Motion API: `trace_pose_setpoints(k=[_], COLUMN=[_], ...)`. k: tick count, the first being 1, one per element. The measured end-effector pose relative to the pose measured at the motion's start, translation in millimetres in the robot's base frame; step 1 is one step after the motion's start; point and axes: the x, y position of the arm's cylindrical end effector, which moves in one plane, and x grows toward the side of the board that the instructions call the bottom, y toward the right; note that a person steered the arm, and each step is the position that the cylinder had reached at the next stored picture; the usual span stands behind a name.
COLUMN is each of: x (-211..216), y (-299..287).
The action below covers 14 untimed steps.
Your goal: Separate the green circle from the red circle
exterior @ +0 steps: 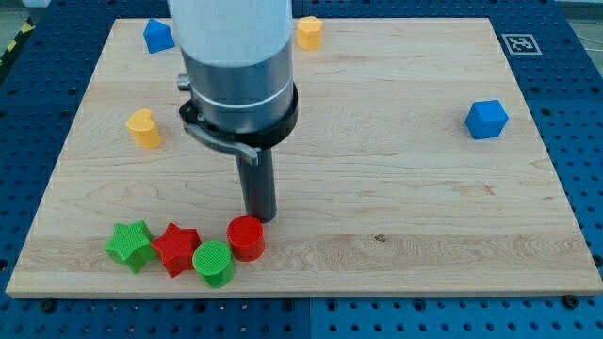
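The green circle (214,263) lies near the board's bottom edge at the view's lower left. The red circle (246,236) sits just up and right of it, the two touching or nearly so. My tip (260,217) rests on the board right behind the red circle, at its upper right edge, close enough to touch it. The arm's grey body rises above the tip and hides part of the board's top centre.
A red star (175,249) touches the green circle's left side, and a green star (130,245) lies left of that. A yellow block (144,128) is at the left, a blue block (157,36) top left, a yellow block (309,32) top centre, a blue cube (486,119) at the right.
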Motion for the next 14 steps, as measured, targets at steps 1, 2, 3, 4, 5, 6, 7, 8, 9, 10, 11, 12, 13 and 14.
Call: trace_pose_setpoints(k=[1,2,3,4,5,6,7,8,9,10,11,12,13,14], x=[7.0,6.4,3.6,13.5,62.3,69.3,70.0,69.9,70.1,69.8,69.8,69.9,69.8,69.4], y=[-0.2,-0.2,4.5,41.1,69.2,70.0,48.1,37.5,34.2,0.7,-43.1,-49.8,-49.1,-44.0])
